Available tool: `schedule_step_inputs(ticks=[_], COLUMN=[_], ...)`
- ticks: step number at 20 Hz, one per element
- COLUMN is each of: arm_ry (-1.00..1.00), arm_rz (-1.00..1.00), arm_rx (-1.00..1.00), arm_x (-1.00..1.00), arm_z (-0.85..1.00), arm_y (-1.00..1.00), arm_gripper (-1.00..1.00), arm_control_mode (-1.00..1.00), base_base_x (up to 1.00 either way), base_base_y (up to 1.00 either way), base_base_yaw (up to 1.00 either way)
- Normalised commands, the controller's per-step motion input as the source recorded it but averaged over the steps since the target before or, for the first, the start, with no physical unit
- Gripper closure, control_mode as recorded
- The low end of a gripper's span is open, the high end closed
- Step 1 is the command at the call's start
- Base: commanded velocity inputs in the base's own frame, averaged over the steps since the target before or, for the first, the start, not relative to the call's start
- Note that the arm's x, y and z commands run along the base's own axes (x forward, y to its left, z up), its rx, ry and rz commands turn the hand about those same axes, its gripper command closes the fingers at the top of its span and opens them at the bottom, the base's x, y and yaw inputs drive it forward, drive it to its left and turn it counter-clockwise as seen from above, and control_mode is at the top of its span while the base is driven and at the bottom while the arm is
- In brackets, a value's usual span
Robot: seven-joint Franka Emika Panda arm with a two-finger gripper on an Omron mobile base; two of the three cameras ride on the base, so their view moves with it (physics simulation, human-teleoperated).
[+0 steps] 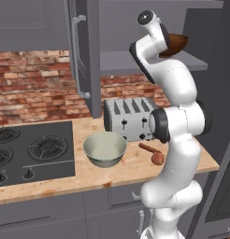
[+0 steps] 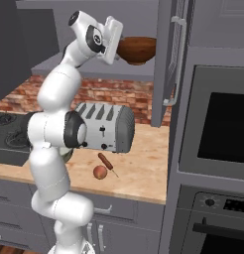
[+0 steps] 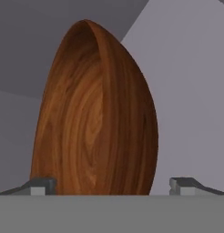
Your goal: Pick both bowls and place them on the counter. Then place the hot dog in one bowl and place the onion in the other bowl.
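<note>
Above the counter (image 1: pixel 117 175), the white arm rose from the base, bent at its dark elbow, and reached up to the grey cabinet shelf (image 1: pixel 131 59), its hand turned sideways toward the dark reddish-brown bowl (image 2: pixel 137 49). That bowl sat on the shelf, partly hidden by the wrist from the left and cut by the open cabinet door (image 2: pixel 168 59) from the right. The gripper (image 3: pixel 113 184) stood wide, its two fingertips (image 3: pixel 41 185) on either side of the bowl's near rim and side wall, with no contact discernible. Below, the toaster (image 1: pixel 128 117) stood at the back of the counter. The pale grey-green bowl (image 1: pixel 104 149) rested upright in front of it, beside the stove top (image 1: pixel 32 149). The onion (image 2: pixel 99 172) lay just beside the hot dog (image 2: pixel 106 161), whether touching could not be resolved.
</note>
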Motion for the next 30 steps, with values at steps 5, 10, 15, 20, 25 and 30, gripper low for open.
schedule_step_inputs(ticks=[5,10,15,20,25,30], arm_ry=[0.0,0.0,0.0,0.0,-0.12,-0.11], arm_rz=[-0.03,-0.04,-0.02,0.0,0.0,0.0], arm_rx=[0.0,0.0,0.0,0.01,0.03,0.03], arm_x=[0.12,0.04,-0.01,-0.08,-0.31,-0.47], arm_z=[-0.12,-0.17,-0.23,-0.19,-0.03,0.0], arm_y=[-0.14,-0.16,-0.15,-0.1,0.01,0.2], arm_gripper=[-1.0,1.0,1.0,1.0,1.0,1.0], arm_control_mode=[-1.0,-1.0,-1.0,-1.0,-1.0,-1.0], base_base_x=[0.0,0.0,0.0,0.0,0.0,0.0], base_base_y=[0.0,0.0,0.0,0.0,0.0,0.0], base_base_yaw=[0.0,0.0,0.0,0.0,0.0,0.0])
